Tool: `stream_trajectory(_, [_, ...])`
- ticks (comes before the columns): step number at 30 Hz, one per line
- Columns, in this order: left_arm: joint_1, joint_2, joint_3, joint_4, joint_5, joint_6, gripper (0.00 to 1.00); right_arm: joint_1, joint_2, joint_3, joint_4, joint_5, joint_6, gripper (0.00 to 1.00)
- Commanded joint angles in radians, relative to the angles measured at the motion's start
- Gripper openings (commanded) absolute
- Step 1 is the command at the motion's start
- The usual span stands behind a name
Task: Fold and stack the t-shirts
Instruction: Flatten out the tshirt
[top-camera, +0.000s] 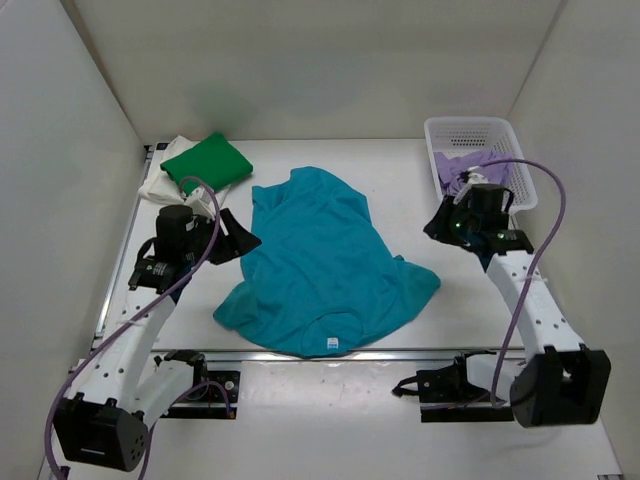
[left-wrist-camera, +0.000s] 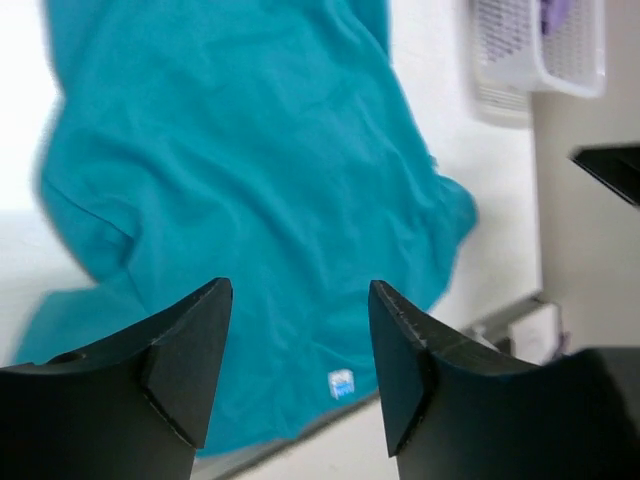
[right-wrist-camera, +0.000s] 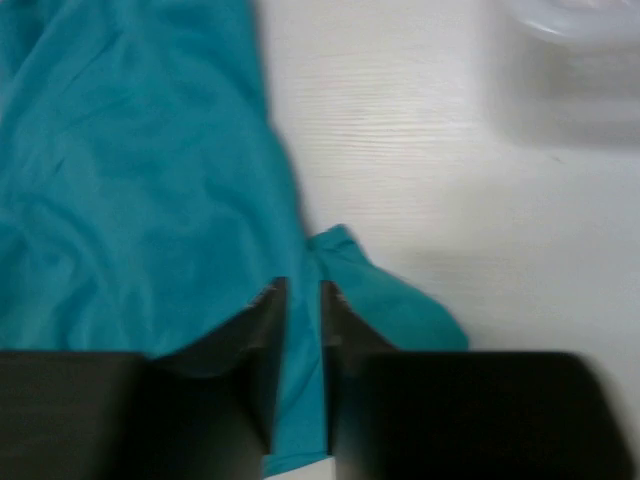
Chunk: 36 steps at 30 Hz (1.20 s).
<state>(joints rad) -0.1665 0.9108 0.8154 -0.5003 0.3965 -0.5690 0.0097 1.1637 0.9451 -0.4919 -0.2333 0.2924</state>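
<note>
On the white bench (top-camera: 400, 190) the teal t-shirt (top-camera: 320, 260) lies spread, my left gripper (left-wrist-camera: 300, 290) wide, right gripper (right-wrist-camera: 302, 290) barely parted, both empty: I'd pinch matching edges, fold squarely.

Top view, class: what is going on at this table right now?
Two arms are folding t-shirts. The teal t-shirt lies spread out mid-table, not yet folded. The left gripper hangs open above it holding nothing; the right gripper, jaws slightly apart, is over its sleeve edge. A green t-shirt sits folded on a cream-white one at the far left; a lilac one waits in the basket.
</note>
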Motion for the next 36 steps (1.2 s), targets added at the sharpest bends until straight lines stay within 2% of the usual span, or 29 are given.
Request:
stream_trajectory(1, [-0.011, 0.032, 0.01, 0.049, -0.143, 0.06, 0.65, 0.192, -0.117, -0.082, 0.101, 0.003, 0.011, 0.07])
stream_trajectory(2, [-0.034, 0.066, 0.016, 0.066, -0.181, 0.07, 0.66, 0.284, -0.149, -0.129, 0.124, 0.011, 0.016, 0.01])
stream_trajectory(3, [-0.048, 0.082, 0.018, 0.081, -0.192, 0.077, 0.71, 0.315, -0.159, -0.155, 0.139, 0.031, 0.024, 0.0])
stream_trajectory(4, [-0.071, 0.136, 0.019, 0.115, -0.23, 0.07, 0.73, 0.393, -0.176, -0.201, 0.136, 0.081, 0.04, 0.0])
stream_trajectory(6, [-0.082, 0.224, 0.019, 0.207, -0.211, 0.057, 0.75, 0.496, -0.193, -0.254, 0.147, 0.104, 0.07, 0.0])
stream_trajectory(9, [-0.116, 0.383, 0.097, 0.261, -0.222, 0.031, 0.79, 0.529, -0.219, -0.348, 0.197, 0.069, 0.096, 0.0])
stream_trajectory(13, [-0.172, 0.618, 0.308, 0.266, -0.347, 0.067, 0.82, 0.513, -0.239, -0.436, 0.259, 0.014, 0.129, 0.0])
stream_trajectory(15, [-0.188, 0.736, 0.424, 0.217, -0.395, 0.107, 0.83, 0.5, -0.234, -0.457, 0.28, -0.015, 0.148, 0.05])
stream_trajectory(17, [-0.186, 0.888, 0.575, 0.16, -0.436, 0.135, 0.83, 0.515, -0.234, -0.476, 0.283, -0.003, 0.162, 0.25])
stream_trajectory(19, [-0.177, 1.008, 0.68, 0.09, -0.47, 0.173, 0.84, 0.545, -0.24, -0.473, 0.244, 0.07, 0.172, 0.36])
stream_trajectory(21, [-0.171, 1.057, 0.743, 0.066, -0.478, 0.204, 0.85, 0.55, -0.252, -0.483, 0.196, 0.177, 0.185, 0.47])
stream_trajectory(23, [-0.165, 1.091, 0.751, 0.057, -0.484, 0.224, 0.85, 0.523, -0.272, -0.499, 0.147, 0.26, 0.212, 0.54])
stream_trajectory(26, [-0.154, 1.131, 0.746, 0.04, -0.441, 0.233, 0.84, 0.42, -0.289, -0.546, 0.13, 0.246, 0.27, 0.57])
stream_trajectory(29, [-0.154, 1.137, 0.708, 0.058, -0.43, 0.23, 0.72, 0.3, -0.303, -0.612, 0.182, 0.177, 0.3, 0.57])
stream_trajectory(30, [-0.153, 1.137, 0.688, 0.068, -0.421, 0.23, 0.64, 0.264, -0.305, -0.627, 0.2, 0.161, 0.309, 0.57])
stream_trajectory(32, [-0.153, 1.137, 0.663, 0.08, -0.415, 0.221, 0.4, 0.204, -0.282, -0.643, 0.234, 0.123, 0.301, 0.57])
stream_trajectory(34, [-0.142, 1.126, 0.633, 0.091, -0.416, 0.207, 0.24, 0.185, -0.251, -0.641, 0.271, 0.091, 0.298, 0.55])
stream_trajectory(35, [-0.125, 1.114, 0.614, 0.088, -0.415, 0.189, 0.2, 0.185, -0.218, -0.649, 0.289, 0.066, 0.306, 0.5])
stream_trajectory(36, [-0.104, 1.097, 0.599, 0.091, -0.407, 0.172, 0.11, 0.19, -0.175, -0.635, 0.327, 0.045, 0.306, 0.34])
